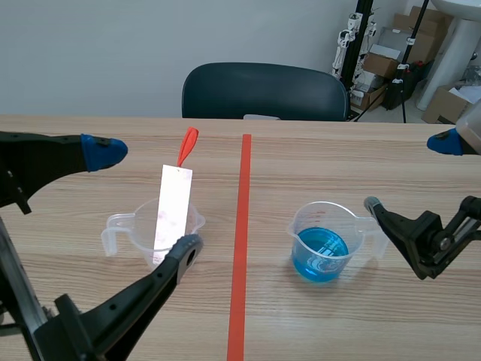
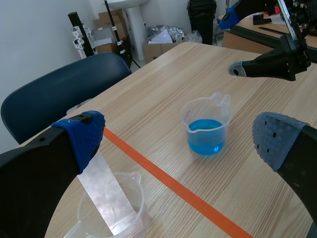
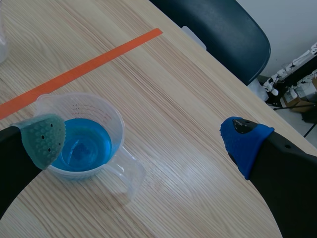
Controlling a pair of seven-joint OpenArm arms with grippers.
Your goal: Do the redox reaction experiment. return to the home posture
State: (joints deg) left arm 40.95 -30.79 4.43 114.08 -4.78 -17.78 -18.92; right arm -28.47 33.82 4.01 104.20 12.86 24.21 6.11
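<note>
My left tool point(image 1: 146, 203), fingers apart and empty, hangs by the clear plastic beaker point(image 1: 120, 226) holding a white flat strip point(image 1: 173, 207). Right tool point(image 1: 408, 174), likewise apart, sits beside the clear beaker of blue liquid point(image 1: 322, 252). Risk: retracting low could clip either beaker and spill it.

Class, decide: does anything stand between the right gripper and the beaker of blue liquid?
Nothing visible does. The right gripper hangs open just beside the beaker of blue liquid, with no object between them.
</note>
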